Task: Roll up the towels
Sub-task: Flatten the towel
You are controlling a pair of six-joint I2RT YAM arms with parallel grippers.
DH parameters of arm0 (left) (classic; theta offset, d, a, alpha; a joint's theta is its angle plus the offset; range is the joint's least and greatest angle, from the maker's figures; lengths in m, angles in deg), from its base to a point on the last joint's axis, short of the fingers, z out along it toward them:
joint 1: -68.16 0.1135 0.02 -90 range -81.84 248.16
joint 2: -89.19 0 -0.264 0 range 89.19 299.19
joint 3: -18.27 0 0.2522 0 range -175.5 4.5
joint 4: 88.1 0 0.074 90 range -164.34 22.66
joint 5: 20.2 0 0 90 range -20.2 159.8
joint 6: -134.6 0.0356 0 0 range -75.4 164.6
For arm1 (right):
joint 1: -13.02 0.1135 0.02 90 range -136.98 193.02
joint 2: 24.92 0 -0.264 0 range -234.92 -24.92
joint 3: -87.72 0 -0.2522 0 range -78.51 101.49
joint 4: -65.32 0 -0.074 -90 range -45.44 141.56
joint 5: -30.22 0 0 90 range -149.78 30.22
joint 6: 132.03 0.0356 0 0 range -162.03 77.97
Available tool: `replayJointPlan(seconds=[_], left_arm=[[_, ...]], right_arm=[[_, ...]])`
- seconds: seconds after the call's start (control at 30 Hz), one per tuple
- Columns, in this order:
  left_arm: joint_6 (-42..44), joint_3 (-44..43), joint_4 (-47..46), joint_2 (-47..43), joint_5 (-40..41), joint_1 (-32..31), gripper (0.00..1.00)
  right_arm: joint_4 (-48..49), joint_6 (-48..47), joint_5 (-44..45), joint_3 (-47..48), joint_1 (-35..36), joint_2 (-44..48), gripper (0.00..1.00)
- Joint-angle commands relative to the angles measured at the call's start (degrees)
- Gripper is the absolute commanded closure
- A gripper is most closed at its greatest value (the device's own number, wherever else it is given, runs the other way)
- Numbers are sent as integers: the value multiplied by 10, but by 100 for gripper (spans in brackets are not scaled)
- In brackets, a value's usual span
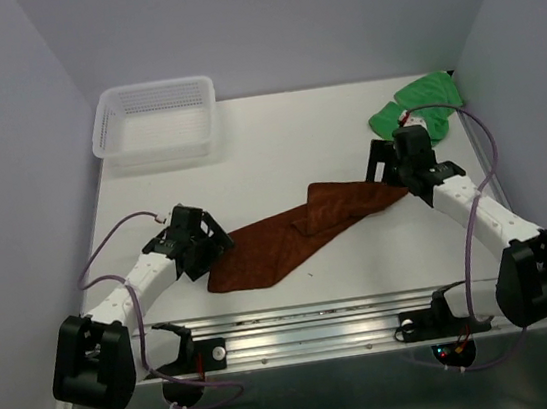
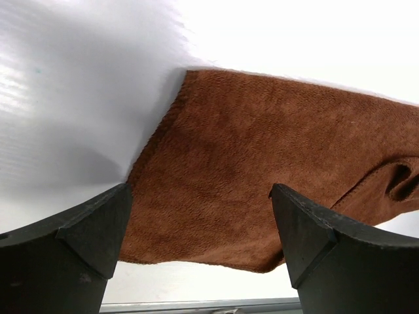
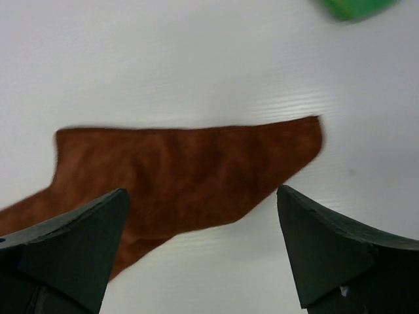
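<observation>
A: The jaws first: how do they stand?
B: Both pairs are spread wide and hold nothing. The left jaws hang over the near left end of the rust-brown towel [image 2: 262, 170] and the right jaws over its far right corner, with cloth showing in each gap

A: And the towel itself?
B: It lies loose on the bench [image 1: 286, 142], stretched slantwise from near left to far right, with a flap folded over around the middle. It isn't rolled. The green towel [image 1: 417, 105] sits bunched in the far right corner, just behind the right arm [image 1: 476, 208]

A: How will it handle?
B: Light, soft and limp, I'd judge. The fuzzy pile should grip well, but it will sag wherever it isn't held. It's best pinched at a corner or hemmed edge, one end per arm

A: What about the surface and the room?
B: The bench is smooth and white, likely slick, so the cloth may slide rather than roll unless one end is pinned. Pale walls close in on three sides, and a white mesh basket [image 1: 155, 122] stands at the far left corner, well apart from both towels
</observation>
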Motion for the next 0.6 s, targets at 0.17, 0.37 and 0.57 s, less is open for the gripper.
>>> replayJointPlan(seconds=[0.17, 0.37, 0.57], left_arm=[[8, -50, -35, 79, 10, -29, 1], [19, -80, -69, 162, -17, -31, 2], [30, -127, -81, 235, -7, -29, 2]], right_arm=[[69, 11, -186, -76, 77, -9, 0], [123, 14, -173, -51, 77, -94, 0], [126, 12, -130, -7, 77, -189, 0]])
